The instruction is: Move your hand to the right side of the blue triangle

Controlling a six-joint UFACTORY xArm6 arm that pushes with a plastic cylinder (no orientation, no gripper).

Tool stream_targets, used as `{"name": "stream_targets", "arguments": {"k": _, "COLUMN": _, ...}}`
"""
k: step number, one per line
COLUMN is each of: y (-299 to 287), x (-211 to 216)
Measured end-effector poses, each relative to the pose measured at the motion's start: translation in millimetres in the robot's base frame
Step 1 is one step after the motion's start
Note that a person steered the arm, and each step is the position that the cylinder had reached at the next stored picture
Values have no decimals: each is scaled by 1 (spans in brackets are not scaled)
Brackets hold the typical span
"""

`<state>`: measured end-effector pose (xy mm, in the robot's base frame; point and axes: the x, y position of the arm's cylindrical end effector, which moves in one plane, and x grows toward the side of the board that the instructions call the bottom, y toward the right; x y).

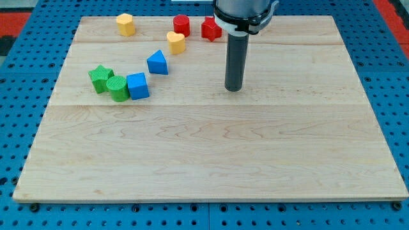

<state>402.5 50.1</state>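
blue triangle (157, 62) sits on the bench (211, 153) in its upper-left part, apart from its neighbours. yellow heart (176, 41) is just above and right of it; blue cube (137, 85) is below-left, touching green cylinder (117, 88), with green star (100, 78) at the view's left. my tip (233, 88) rests well right of the triangle, slightly lower. a dark stick tool is fitted, holding nothing. red cylinder (182, 25), red block (211, 29) and a second yellow block (125, 24) lie near the top.

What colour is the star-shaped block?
Green. The green star sits at the view's left in the camera view, touching the green cylinder.
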Motion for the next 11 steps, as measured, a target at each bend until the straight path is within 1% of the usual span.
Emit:
{"name": "stream_targets", "arguments": {"k": 3, "y": 1, "x": 0}}
{"name": "stream_targets", "arguments": {"k": 5, "y": -18, "x": -4}}
{"name": "stream_targets", "arguments": {"k": 6, "y": -18, "x": -4}}
{"name": "stream_targets", "arguments": {"k": 7, "y": -27, "x": -33}}
{"name": "stream_targets", "arguments": {"k": 8, "y": -61, "x": -51}}
{"name": "stream_targets", "arguments": {"k": 9, "y": -82, "x": -40}}
{"name": "stream_targets", "arguments": {"k": 10, "y": -68, "x": -45}}
{"name": "stream_targets", "arguments": {"k": 11, "y": -49, "x": -101}}
